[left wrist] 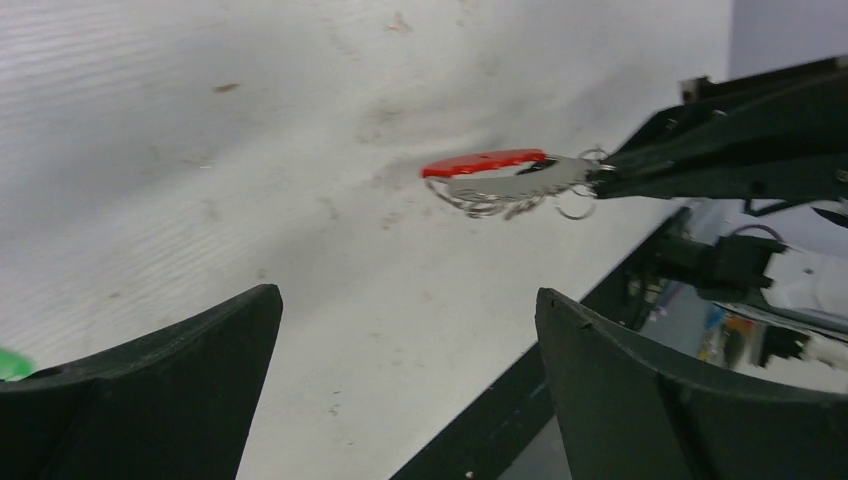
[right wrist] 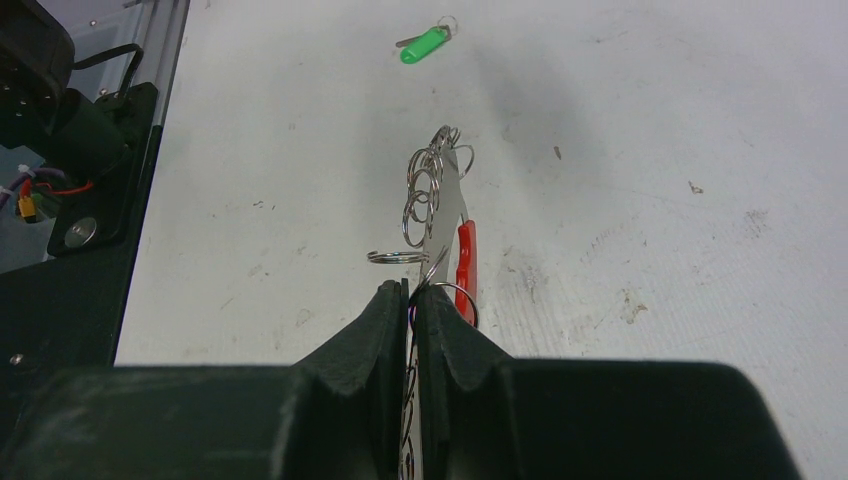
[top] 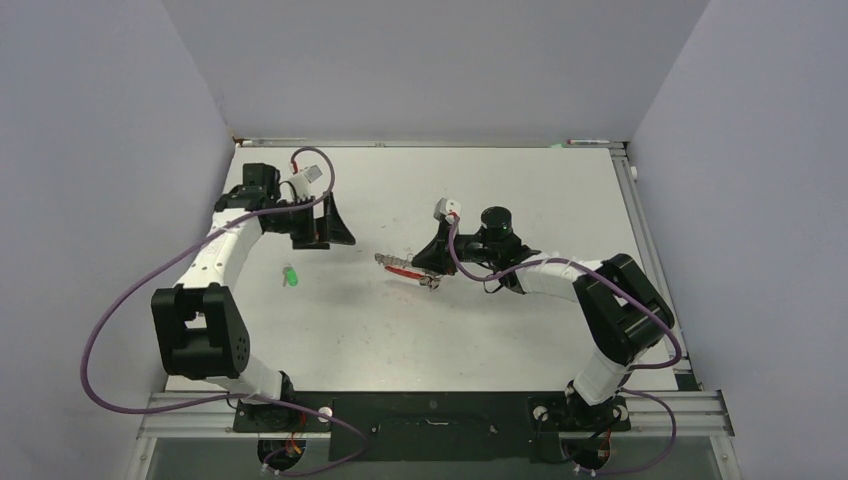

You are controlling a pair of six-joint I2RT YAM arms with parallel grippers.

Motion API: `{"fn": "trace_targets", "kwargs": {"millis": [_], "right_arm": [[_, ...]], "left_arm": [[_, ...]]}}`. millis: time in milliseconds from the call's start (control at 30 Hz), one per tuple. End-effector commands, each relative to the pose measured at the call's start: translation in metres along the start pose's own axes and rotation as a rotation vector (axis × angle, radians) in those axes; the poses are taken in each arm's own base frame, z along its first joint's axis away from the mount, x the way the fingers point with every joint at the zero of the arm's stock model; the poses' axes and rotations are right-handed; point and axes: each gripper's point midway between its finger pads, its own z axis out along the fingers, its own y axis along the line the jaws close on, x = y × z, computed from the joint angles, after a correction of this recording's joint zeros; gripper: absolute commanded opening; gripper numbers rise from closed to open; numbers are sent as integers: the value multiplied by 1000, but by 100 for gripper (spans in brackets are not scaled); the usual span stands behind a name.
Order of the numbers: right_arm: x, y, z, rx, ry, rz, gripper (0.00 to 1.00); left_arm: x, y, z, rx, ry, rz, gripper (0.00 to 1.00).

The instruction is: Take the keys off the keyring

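Note:
The keyring (right wrist: pixel 466 258), a silvery ring with a red crescent band, is held well above the table near its middle (top: pixel 403 269). My right gripper (right wrist: pixel 412 296) is shut on its near end. Several small silvery rings and metal pieces (right wrist: pixel 428 190) hang bunched on it. It also shows in the left wrist view (left wrist: pixel 485 162). A green-headed key (top: pixel 291 276) lies loose on the table, apart from the ring (right wrist: pixel 422 44). No black-headed key shows. My left gripper (top: pixel 330 238) is open and empty (left wrist: pixel 405 300), left of the ring and beyond the green key.
Purple cables (top: pixel 110 320) loop beside both arms. The table's near edge meets a black rail (top: pixel 430 410). Grey walls (top: pixel 420 70) close in the back and sides. Faint stains mark the white tabletop (right wrist: pixel 630 300).

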Motion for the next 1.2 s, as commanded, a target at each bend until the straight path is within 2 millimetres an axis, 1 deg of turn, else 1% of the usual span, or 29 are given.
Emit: {"fn": "trace_targets", "kwargs": {"millis": [0, 100, 200, 333, 433, 467, 600, 667, 800, 1000, 1167], "right_arm": [[-26, 2, 7, -35, -55, -58, 5], [-28, 5, 9, -47, -55, -56, 5], [-32, 9, 13, -50, -65, -59, 5], [-37, 13, 19, -62, -75, -60, 5], [-39, 18, 24, -79, -80, -57, 5], [-39, 21, 26, -91, -79, -58, 5], [-34, 32, 34, -126, -66, -51, 5], [-32, 36, 38, -136, -60, -50, 5], [-29, 43, 42, -154, -53, -50, 5], [-28, 47, 48, -174, -46, -49, 5], [-27, 51, 51, -187, -38, -52, 5]], "left_arm": [[4, -69, 8, 277, -9, -100, 96], [7, -81, 18, 345, -5, -202, 96], [11, -86, 29, 422, 8, -343, 96], [22, -87, 41, 432, 14, -407, 96], [26, -83, 48, 419, 24, -448, 100], [26, -82, 50, 415, 27, -461, 96], [26, -77, 56, 410, 36, -491, 90], [29, -75, 59, 407, 43, -504, 86], [33, -71, 65, 394, 56, -521, 72], [36, -74, 68, 395, 71, -504, 48], [42, -73, 71, 374, 82, -494, 40]]}}
